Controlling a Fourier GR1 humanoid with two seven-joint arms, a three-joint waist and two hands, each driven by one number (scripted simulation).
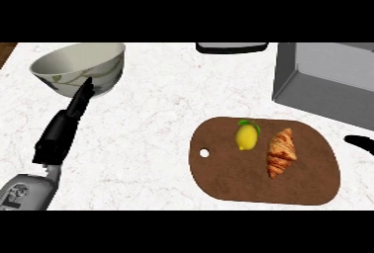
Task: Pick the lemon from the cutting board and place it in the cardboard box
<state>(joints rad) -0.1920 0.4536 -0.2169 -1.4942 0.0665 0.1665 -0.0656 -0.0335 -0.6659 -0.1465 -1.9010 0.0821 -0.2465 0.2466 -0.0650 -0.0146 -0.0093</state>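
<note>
We see white marbled counter. Lemon lies on brown cutting board, long axis running up-down in view, leafy end toward far side. Croissant just right of it. Grey box at far right. Bowl far left. Left hand straight-fingered, holding nothing. Right hand barely shows at right edge; its fingers we cannot tell.

Croissant just beside lemon; lemon's left side open.
</note>
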